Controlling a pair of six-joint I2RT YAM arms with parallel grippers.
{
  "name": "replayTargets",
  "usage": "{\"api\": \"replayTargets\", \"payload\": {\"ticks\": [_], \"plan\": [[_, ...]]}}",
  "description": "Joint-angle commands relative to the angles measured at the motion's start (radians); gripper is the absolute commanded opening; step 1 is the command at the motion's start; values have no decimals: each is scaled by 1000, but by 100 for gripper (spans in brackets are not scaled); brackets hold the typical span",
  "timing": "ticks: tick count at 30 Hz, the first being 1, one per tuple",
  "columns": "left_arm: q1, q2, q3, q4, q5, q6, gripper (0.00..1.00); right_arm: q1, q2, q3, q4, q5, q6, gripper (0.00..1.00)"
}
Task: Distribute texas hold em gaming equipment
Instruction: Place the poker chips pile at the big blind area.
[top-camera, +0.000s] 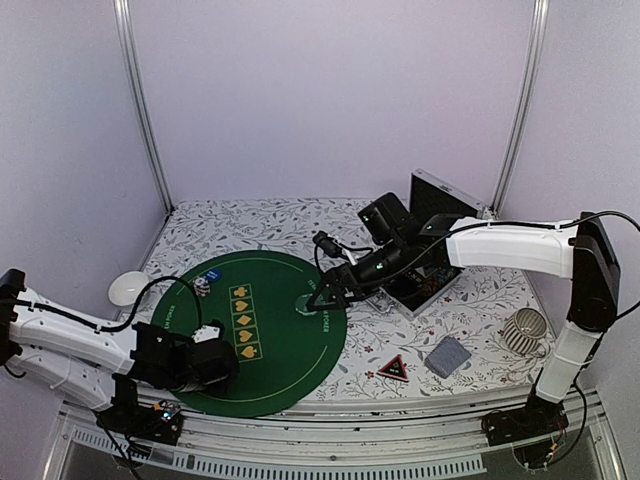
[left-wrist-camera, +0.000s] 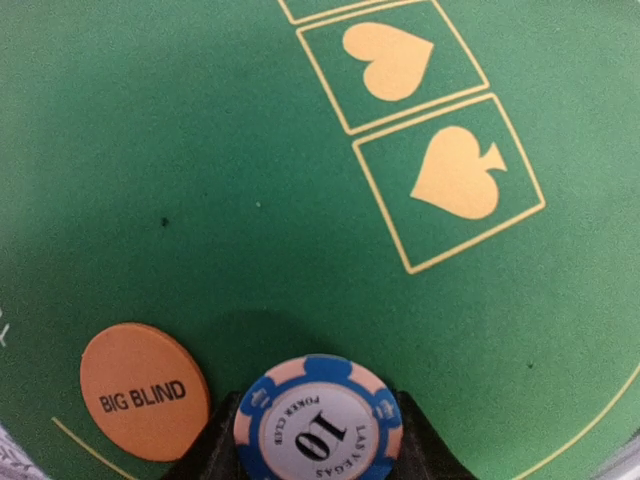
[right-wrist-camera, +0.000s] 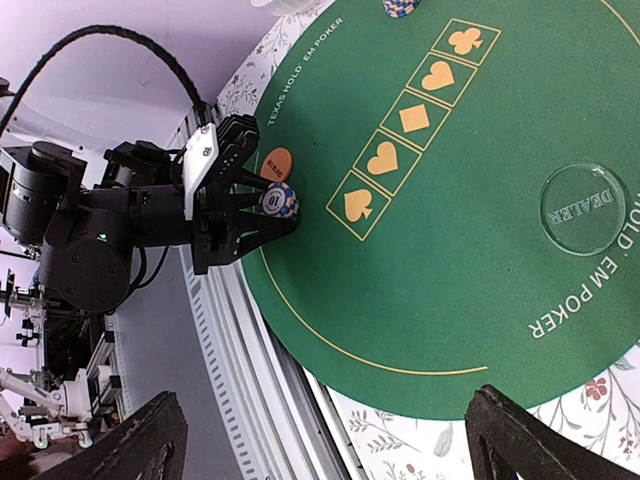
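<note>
My left gripper (left-wrist-camera: 318, 445) is shut on a small stack of blue-and-peach poker chips (left-wrist-camera: 318, 420) marked 10, low over the near-left part of the green mat (top-camera: 290, 350). An orange BIG BLIND disc (left-wrist-camera: 143, 390) lies on the mat just left of it. In the right wrist view the same chips (right-wrist-camera: 281, 200) show between the left fingers, by the spade box. My right gripper (right-wrist-camera: 330, 440) hangs wide open above the mat's right side, nothing between its fingers. The clear DEALER disc (right-wrist-camera: 583, 207) lies flat on the mat. A second chip stack (top-camera: 203, 286) stands at the mat's far left.
A red-black triangle token (top-camera: 393, 368) and a grey-blue card deck (top-camera: 447, 356) lie on the floral cloth right of the mat. The white ribbed cup (top-camera: 527, 330) lies further right. An open case (top-camera: 432, 245) stands behind the right arm. A white dish (top-camera: 128, 288) sits far left.
</note>
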Motion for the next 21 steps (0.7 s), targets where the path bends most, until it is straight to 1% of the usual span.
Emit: {"api": "replayTargets", "payload": {"ticks": [1, 3, 4, 9, 12, 15, 18, 21], "plan": [[-43, 5, -23, -84, 87, -41, 37, -10, -46, -3, 13, 15, -20, 99], [-46, 3, -22, -84, 88, -43, 45, -12, -45, 0, 14, 13, -19, 99], [-47, 2, -21, -84, 90, -46, 47, -14, -46, 2, 14, 13, -19, 99], [-56, -7, -8, -116, 81, -58, 54, -24, -51, 3, 13, 12, -20, 99], [-58, -30, -3, -143, 68, -70, 61, -27, -49, 3, 12, 8, -19, 99], [-58, -54, 15, -164, 63, -66, 64, -30, -49, 7, 9, 8, -22, 99], [-58, -62, 69, -204, 44, -45, 66, -38, -54, 11, 6, 8, -21, 99], [-58, -67, 133, -231, 15, 13, 69, -45, -67, 15, 2, 17, -22, 99]]}}
